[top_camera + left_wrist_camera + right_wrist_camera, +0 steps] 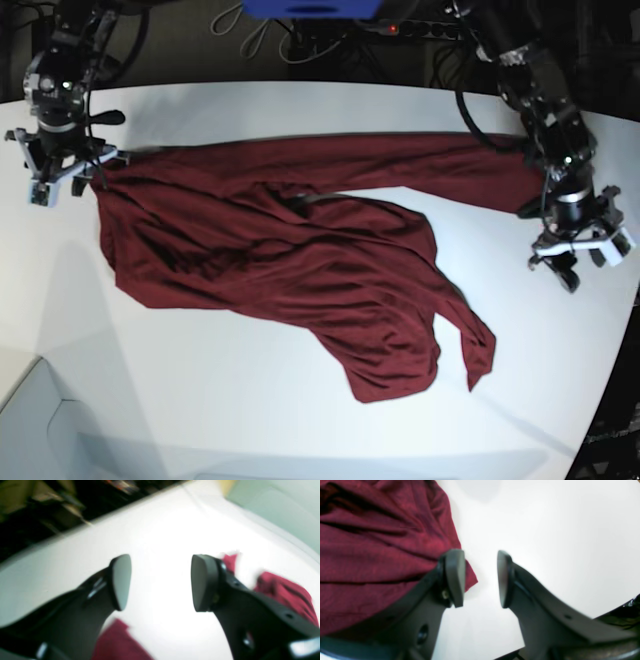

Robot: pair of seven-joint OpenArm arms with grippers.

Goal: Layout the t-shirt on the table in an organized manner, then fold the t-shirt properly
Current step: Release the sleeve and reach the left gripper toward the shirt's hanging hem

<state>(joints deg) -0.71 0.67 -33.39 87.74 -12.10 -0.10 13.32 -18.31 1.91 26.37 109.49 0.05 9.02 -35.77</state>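
The maroon t-shirt (pixel 290 250) lies crumpled on the white table (pixel 200 400), its nearest part a bunched lobe toward the front edge, the wrinkled body spread across the middle, and one long sleeve stretched along the far side. In the right wrist view, the right gripper (pixel 480 578) hovers with jaws apart and empty, one pad just over the shirt's corner at the cloth's far left end in the base view. The left gripper (pixel 161 582) likewise stands released with nothing between its pads, over bare table beside the sleeve's end.
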